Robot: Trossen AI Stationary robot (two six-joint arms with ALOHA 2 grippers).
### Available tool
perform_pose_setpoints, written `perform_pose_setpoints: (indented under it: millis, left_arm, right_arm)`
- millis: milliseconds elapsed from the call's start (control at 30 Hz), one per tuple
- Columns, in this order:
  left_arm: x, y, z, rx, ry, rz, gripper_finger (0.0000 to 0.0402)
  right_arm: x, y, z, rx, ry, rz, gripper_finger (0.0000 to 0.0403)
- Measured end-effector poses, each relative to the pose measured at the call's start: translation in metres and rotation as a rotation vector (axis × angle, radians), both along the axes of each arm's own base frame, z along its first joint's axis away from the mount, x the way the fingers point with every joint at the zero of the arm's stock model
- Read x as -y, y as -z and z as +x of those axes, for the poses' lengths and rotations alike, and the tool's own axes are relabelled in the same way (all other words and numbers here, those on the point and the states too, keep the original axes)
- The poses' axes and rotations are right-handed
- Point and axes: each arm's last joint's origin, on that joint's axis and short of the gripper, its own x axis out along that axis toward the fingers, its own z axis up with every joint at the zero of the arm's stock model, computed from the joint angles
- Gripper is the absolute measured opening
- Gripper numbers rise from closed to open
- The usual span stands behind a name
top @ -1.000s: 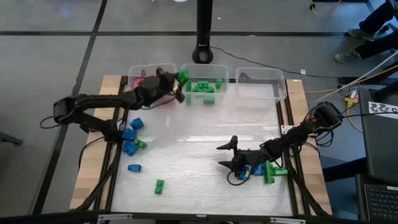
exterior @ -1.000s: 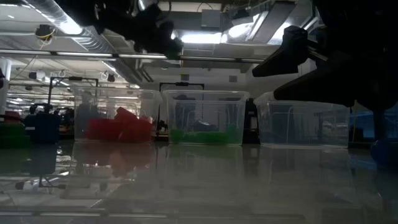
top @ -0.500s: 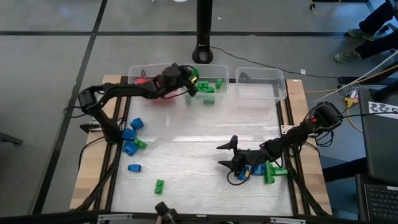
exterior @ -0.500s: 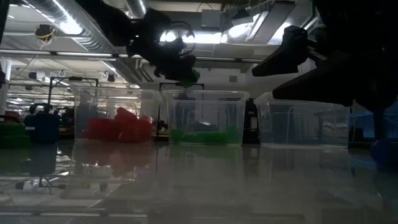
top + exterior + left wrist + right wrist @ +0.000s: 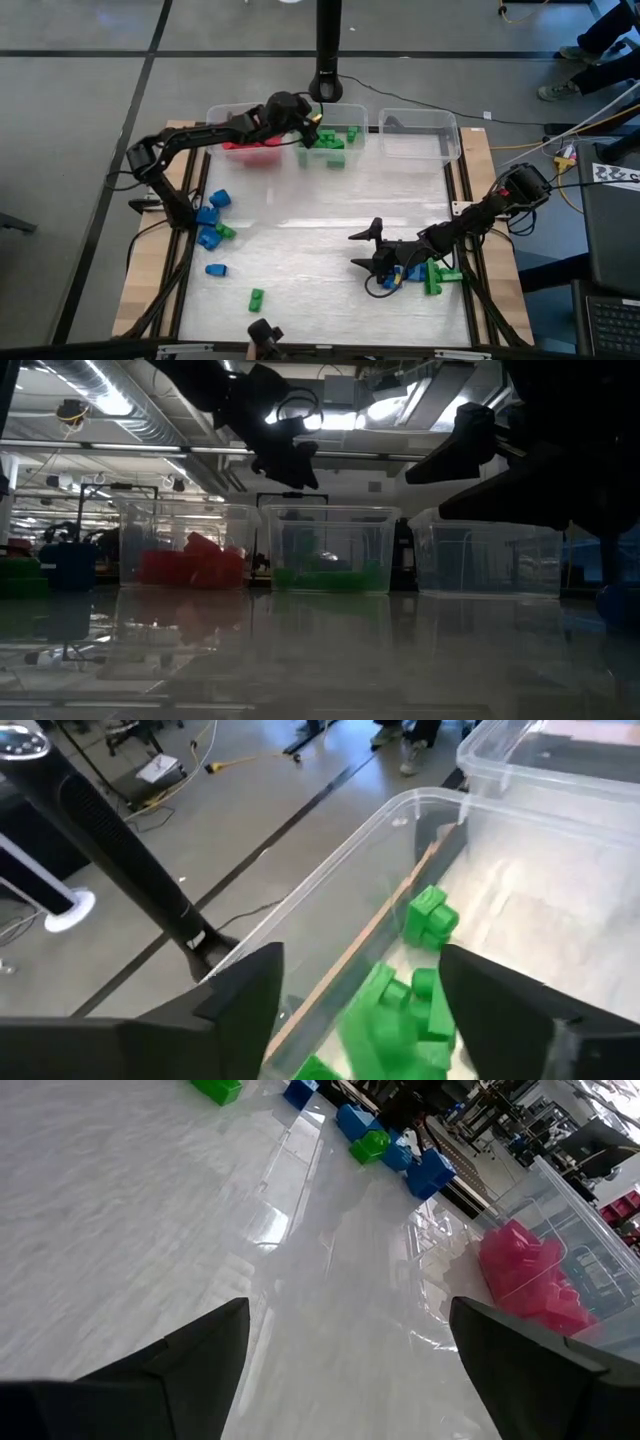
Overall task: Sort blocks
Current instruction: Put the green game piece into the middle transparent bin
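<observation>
At the far edge of the table stand three clear bins in a row: the left bin holds red blocks, the middle bin holds green blocks, the right bin shows no blocks. The blocks are small studded plastic bricks in red, green and blue; those in the bins lie heaped and cannot be counted.

The left gripper hangs over the middle bin's left side. Its wrist view shows the jaws apart, nothing between them, green blocks directly below.

Loose on the table: a cluster of about four blue blocks with one green at the left edge, one blue block nearer, and one green block nearest.

The right gripper hangs still above the table at the near right, jaws apart and empty, just beside a mixed blue and green pile.
</observation>
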Motion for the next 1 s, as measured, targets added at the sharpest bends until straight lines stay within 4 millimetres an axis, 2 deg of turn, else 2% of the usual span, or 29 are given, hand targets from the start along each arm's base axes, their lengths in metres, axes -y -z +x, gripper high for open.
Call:
perform_pose_setpoints:
  millis: [100, 200, 367, 500, 633, 767, 867, 1000]
  left_arm:
    - [0.004, -0.01, -0.001, -0.027, 0.004, -0.018, 0.0283]
    - [0.018, -0.027, -0.002, -0.061, 0.035, -0.042, 0.0291]
    - [0.062, -0.055, -0.018, -0.112, 0.117, -0.088, 0.0292]
    - [0.109, -0.063, -0.034, -0.202, 0.199, -0.177, 0.0292]
    - [0.157, -0.056, -0.054, -0.338, 0.229, -0.327, 0.0292]
    - [0.201, -0.042, -0.067, -0.436, 0.205, -0.447, 0.0292]
    - [0.228, -0.027, -0.076, -0.501, 0.203, -0.49, 0.0292]
    - [0.252, -0.005, -0.089, -0.582, 0.188, -0.51, 0.0292]
  right_arm:
    - [0.0, 0.0, 0.0, 0.0, 0.0, 0.0, 0.0344]
    - [0.0, 0.0, 0.0, 0.0, 0.0, 0.0, 0.0344]
    - [0.0, 0.001, 0.0, -0.006, 0.0, -0.002, 0.0344]
    - [0.0, 0.001, 0.0, -0.005, 0.0, -0.001, 0.0344]
    - [0.0, 0.001, 0.0, -0.007, 0.0, -0.002, 0.0344]
    - [0.0, 0.001, -0.001, -0.012, 0.0, -0.005, 0.0344]
    - [0.0, 0.001, -0.001, -0.014, 0.0, -0.006, 0.0344]
    - [0.0, 0.001, -0.001, -0.013, 0.0, -0.006, 0.0344]
